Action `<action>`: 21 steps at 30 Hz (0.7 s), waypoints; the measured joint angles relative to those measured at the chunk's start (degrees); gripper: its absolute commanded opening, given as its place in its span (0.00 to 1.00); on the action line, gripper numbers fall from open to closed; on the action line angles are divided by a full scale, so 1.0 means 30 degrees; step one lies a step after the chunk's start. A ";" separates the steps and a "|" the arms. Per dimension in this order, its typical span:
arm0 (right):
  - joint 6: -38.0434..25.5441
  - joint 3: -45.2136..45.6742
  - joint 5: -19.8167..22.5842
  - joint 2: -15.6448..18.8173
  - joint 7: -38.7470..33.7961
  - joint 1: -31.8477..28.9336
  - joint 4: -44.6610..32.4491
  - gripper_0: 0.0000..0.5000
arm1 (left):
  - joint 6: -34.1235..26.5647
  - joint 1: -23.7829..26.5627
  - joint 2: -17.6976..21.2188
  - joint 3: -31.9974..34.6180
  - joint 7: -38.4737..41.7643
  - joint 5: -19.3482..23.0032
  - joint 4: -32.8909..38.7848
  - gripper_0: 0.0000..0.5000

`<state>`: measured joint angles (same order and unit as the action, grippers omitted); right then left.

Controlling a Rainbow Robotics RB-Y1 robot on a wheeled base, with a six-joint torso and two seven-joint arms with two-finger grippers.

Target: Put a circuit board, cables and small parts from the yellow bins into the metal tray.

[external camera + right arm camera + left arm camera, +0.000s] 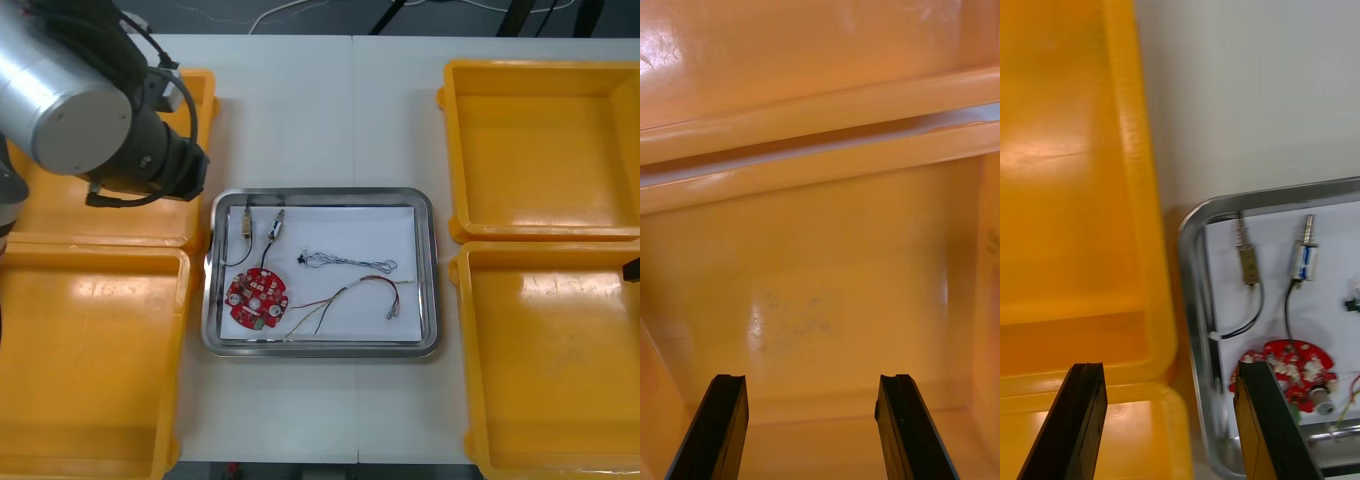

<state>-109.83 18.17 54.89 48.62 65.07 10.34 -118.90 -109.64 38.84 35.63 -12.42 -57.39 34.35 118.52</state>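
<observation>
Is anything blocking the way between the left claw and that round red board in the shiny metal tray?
Nothing visible does. The open left gripper hovers over the rim of the yellow plastic bin, beside the shiny metal tray; the round red circuit board lies uncovered inside the tray.

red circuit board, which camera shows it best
Front view: the whole red circuit board lies unobstructed in the metal tray. Left wrist view has it partly behind a finger of the left claw. Right wrist view looks into a yellow bin.
</observation>
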 measured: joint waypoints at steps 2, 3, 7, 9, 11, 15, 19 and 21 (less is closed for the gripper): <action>0.0000 0.0000 0.0000 0.0000 0.0000 -0.0001 0.0000 1.00 | -0.0001 -0.0424 0.0698 0.0505 0.0008 0.0589 0.0050 1.00; 0.0000 0.0000 0.0000 0.0000 0.0000 -0.0001 -0.0001 1.00 | -0.0001 -0.0668 0.1034 0.0777 0.0008 0.0965 0.0083 1.00; 0.0000 0.0001 -0.0001 0.0000 0.0000 -0.0001 -0.0001 1.00 | -0.0001 -0.1967 0.2379 0.2046 0.0007 0.2316 0.0397 1.00; 0.0000 0.0001 -0.0002 0.0000 0.0000 -0.0002 -0.0003 1.00 | -0.0001 -0.2683 0.3004 0.2713 0.0007 0.2803 0.0597 1.00; 0.0000 0.0001 -0.0002 0.0000 0.0000 -0.0003 -0.0004 1.00 | 0.0035 -0.3343 0.3531 0.3261 0.0007 0.3189 0.0715 1.00; 0.0000 0.0001 -0.0002 0.0000 0.0000 -0.0003 -0.0007 1.00 | 0.0591 -0.4587 0.4393 0.4120 0.0005 0.3534 0.0956 1.00; 0.0000 0.0002 -0.0003 0.0001 0.0000 -0.0004 -0.0008 1.00 | 0.1244 -0.5550 0.4929 0.4855 -0.0013 0.3772 0.1080 1.00; 0.0000 0.0003 -0.0003 0.0001 0.0000 -0.0005 -0.0008 1.00 | 0.1463 -0.5881 0.5038 0.5186 -0.0049 0.3829 0.1083 1.00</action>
<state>-109.83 18.17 54.88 48.62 65.07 10.33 -118.92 -105.25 21.20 50.75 3.13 -57.54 45.84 121.77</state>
